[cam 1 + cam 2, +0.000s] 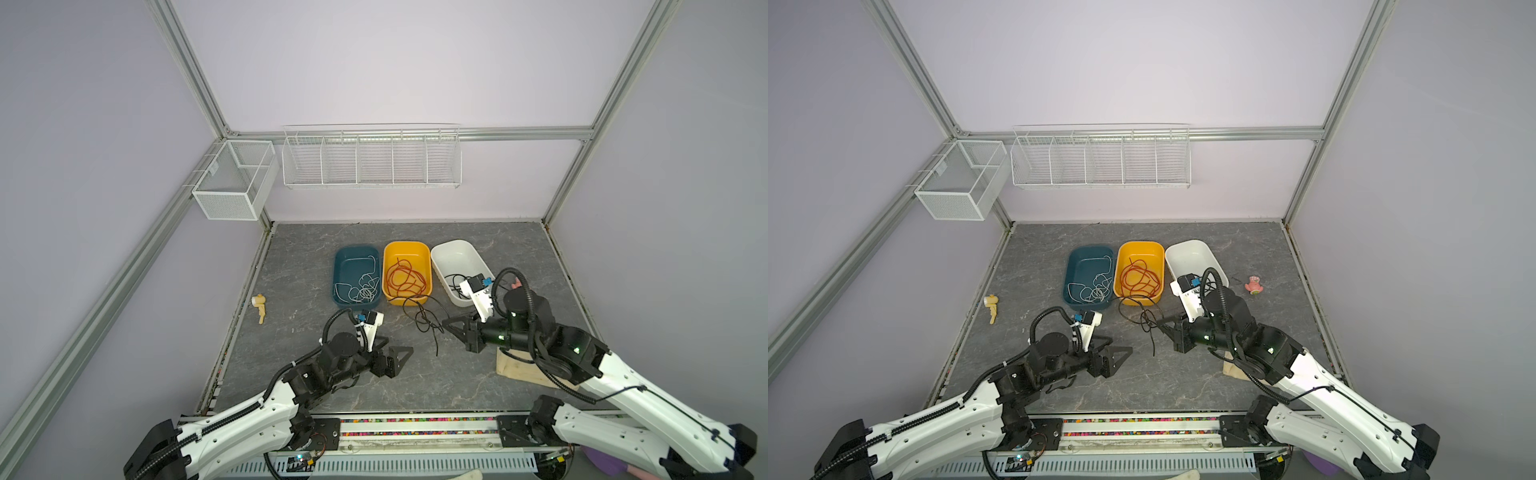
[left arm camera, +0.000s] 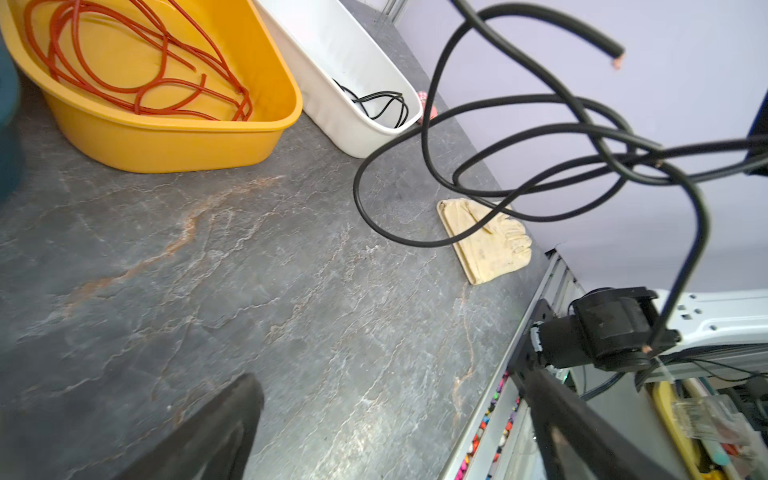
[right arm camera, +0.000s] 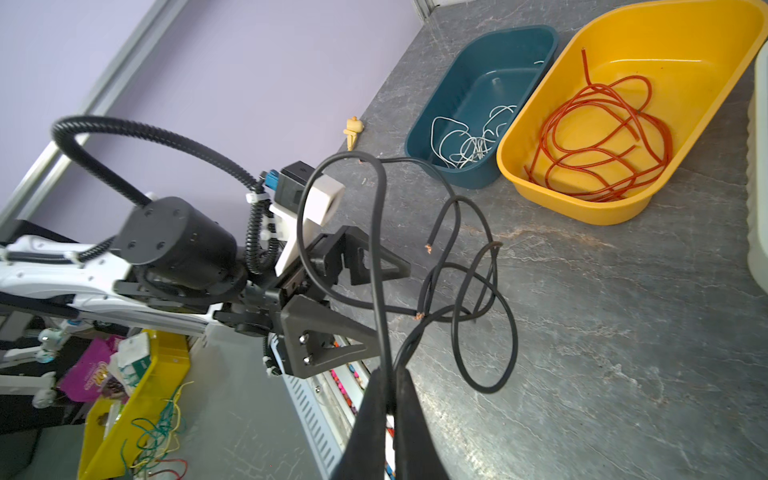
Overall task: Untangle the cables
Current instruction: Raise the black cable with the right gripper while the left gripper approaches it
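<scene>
A tangle of black cable (image 1: 424,322) (image 1: 1148,326) hangs over the grey table in front of the bins. My right gripper (image 1: 446,322) (image 1: 1160,326) (image 3: 388,374) is shut on its strands (image 3: 376,232), and its loops (image 2: 540,99) dangle in the air. My left gripper (image 1: 395,347) (image 1: 1119,345) (image 2: 392,378) is open and empty, low over the table to the left of the tangle. Red-orange cable (image 1: 405,278) (image 3: 602,137) lies coiled in the yellow bin (image 1: 406,245). White cable (image 1: 361,289) (image 3: 469,145) lies in the teal bin (image 1: 357,249). More black cable (image 1: 453,280) (image 2: 382,104) lies in the white bin (image 1: 455,245).
A beige toy (image 1: 259,307) lies at the table's left edge and a pink toy (image 1: 1253,286) right of the white bin. A tan glove (image 2: 486,241) lies under my right arm. A wire rack (image 1: 372,160) and a mesh basket (image 1: 232,183) hang on the walls.
</scene>
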